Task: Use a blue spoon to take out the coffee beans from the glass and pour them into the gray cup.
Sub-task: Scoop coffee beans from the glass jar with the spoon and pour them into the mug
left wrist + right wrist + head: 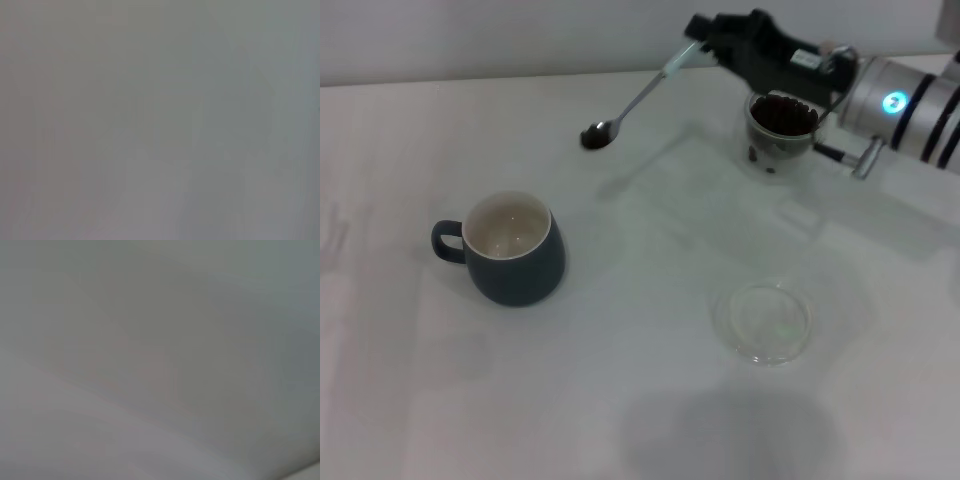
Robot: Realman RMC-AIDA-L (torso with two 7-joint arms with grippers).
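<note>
In the head view my right gripper [698, 38] is shut on the pale handle of the blue spoon [638, 98], held in the air at the back of the table. The spoon slants down to the left, and its bowl carries dark coffee beans [595, 136]. Just right of the gripper stands the glass [780, 135], heaped with coffee beans [783, 114]. The gray cup [510, 250] sits front left, handle to the left, its cream inside bare. The spoon's bowl hangs behind and to the right of that cup. My left gripper is out of view.
A flat clear round saucer [762, 322] lies on the white table [620, 400] in front of the glass. Both wrist views show only a plain grey surface.
</note>
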